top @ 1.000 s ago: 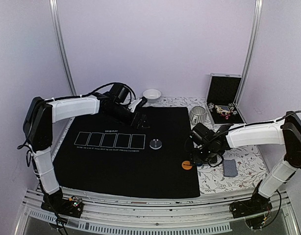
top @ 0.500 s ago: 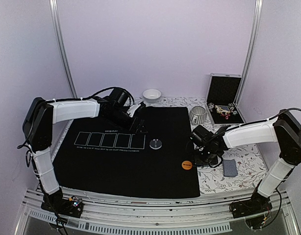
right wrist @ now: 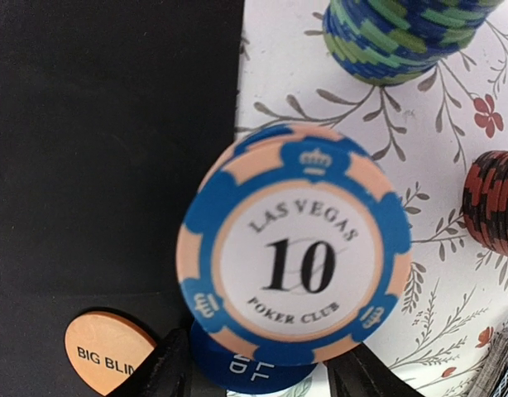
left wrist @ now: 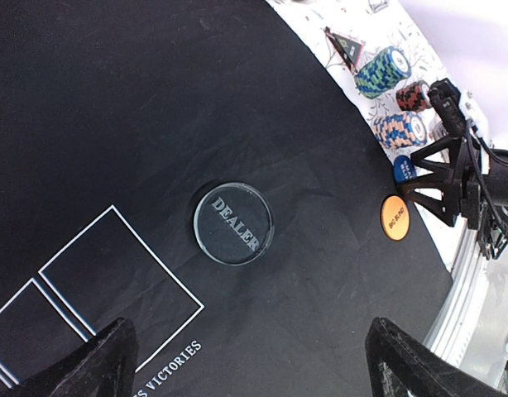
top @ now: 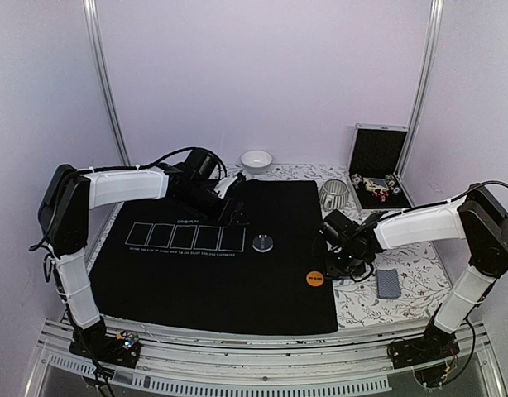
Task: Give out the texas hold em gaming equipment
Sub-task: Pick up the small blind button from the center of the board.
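Far side of the bench [top: 419,265]: a white bowl [top: 256,159], a ribbed mug [top: 334,193] at the far right corner of the black mat [top: 196,281], and an open case [top: 376,153] standing at the far right. None of them crowds either arm.

The left end effector [top: 237,213] hovers over the far part of the mat, its fingers [left wrist: 80,368] spread wide with nothing between them. The clear dealer button [left wrist: 233,223] lies flat on the mat just to the near side of it, beside the printed card boxes.

Over at the mat's right edge, the right end effector [top: 341,263] is down low, fingers [right wrist: 167,372] apart. The blue disc [right wrist: 254,368] lies between them, and the blue-and-orange chip stack [right wrist: 295,265] stands right in front; whether the fingers touch it, I cannot tell. The orange disc [top: 315,279] sits just left, on the mat. The playing cards [top: 388,284] lie near, to the right, on the floral cloth.

The overhead view hides those stacks behind the arm. The right wrist view shows the "10" on the top chip, a green chip stack [right wrist: 395,33] farther off and a red-and-black chip stack [right wrist: 494,211] to the right. Only the left wrist view catches the red triangular marker [left wrist: 345,45], beyond the green stack.
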You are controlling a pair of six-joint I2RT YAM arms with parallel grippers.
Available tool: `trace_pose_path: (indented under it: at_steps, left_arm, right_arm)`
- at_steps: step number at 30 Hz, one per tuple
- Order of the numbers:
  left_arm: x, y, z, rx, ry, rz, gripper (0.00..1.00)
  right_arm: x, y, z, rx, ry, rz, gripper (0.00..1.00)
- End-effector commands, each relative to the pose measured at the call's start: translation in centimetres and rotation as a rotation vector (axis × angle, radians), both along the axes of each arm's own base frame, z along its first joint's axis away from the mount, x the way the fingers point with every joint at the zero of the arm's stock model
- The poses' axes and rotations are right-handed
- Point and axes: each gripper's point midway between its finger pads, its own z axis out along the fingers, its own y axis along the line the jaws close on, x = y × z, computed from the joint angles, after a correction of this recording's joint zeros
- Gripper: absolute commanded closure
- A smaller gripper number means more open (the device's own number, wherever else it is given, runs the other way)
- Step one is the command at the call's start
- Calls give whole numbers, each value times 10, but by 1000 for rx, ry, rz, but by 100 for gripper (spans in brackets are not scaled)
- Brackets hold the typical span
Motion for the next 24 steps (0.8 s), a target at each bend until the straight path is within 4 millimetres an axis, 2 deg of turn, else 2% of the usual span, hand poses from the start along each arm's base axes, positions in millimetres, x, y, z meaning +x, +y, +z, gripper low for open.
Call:
trace_pose_path:
  at_steps: [1,8,17,21,24]
  left_arm:
    - [-3,-1,-7,10,0,-3,2]
    - [-4,0,-5,9,-2,-4,2]
    - [-4,0,6,-2,-21,1,2]
    - [-6,-2,14,-15,-31,-2,2]
    - [-13,-7,23,-33,-36,-15,3]
  right_arm:
    - [-9,-18,-15,-46,35,-26,43]
    - [-19,-24,-13,-32,50,-22,53]
    - [-26,-23,9,4,41,9,59]
    - [-32,-17,21,14,27,61,60]
    - [-36,-4,33,27,2,128,60]
